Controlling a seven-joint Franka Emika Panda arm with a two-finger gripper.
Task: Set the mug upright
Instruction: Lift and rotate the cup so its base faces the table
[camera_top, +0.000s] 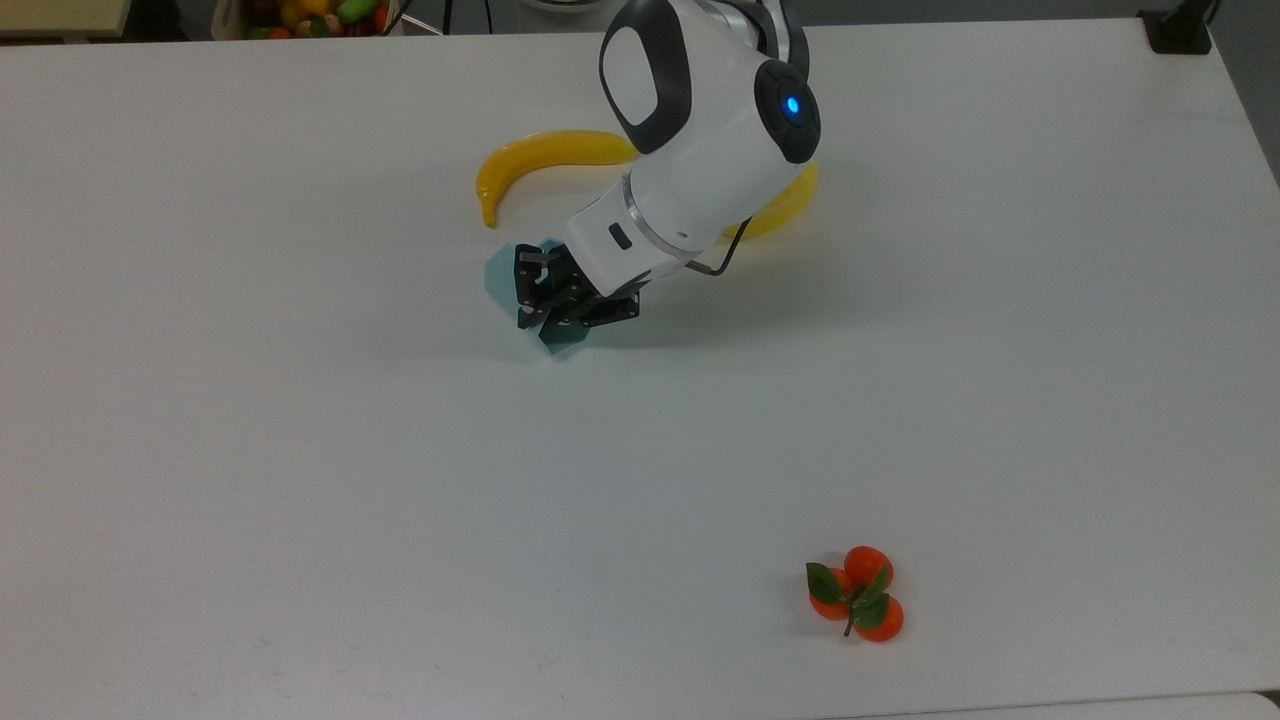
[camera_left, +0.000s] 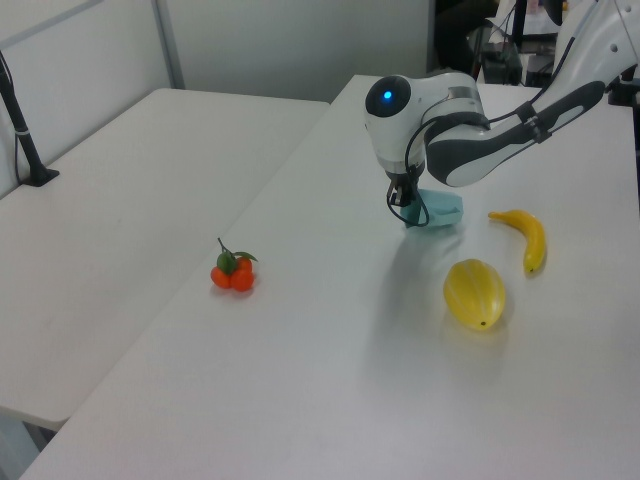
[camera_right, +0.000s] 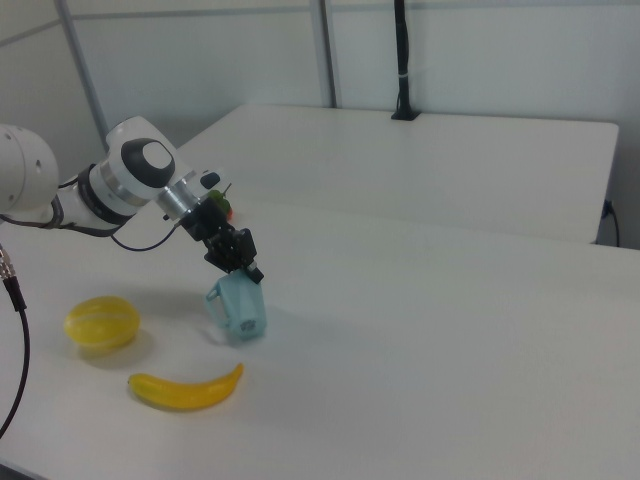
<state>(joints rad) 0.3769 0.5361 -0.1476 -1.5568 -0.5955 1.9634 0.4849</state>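
Observation:
The pale blue-teal faceted mug (camera_top: 497, 272) is mostly covered by the gripper in the top view. In the right view the mug (camera_right: 240, 310) lies on its side on the table, mouth away from the camera, its tab handle with a round hole facing the camera. My gripper (camera_top: 548, 308) is closing on the mug's rim, reaching down from the white wrist. The left view shows the gripper (camera_left: 407, 203) at the left edge of the mug (camera_left: 445, 210). Seen in the right view, the gripper (camera_right: 245, 268) bites the top of the rim.
A yellow banana (camera_top: 540, 155) lies just behind the mug, and a yellow melon (camera_top: 785, 200) is half hidden under the arm. A cluster of tomatoes with leaves (camera_top: 855, 592) sits near the front of the white table (camera_top: 300, 450). A fruit crate (camera_top: 310, 15) is past the far edge.

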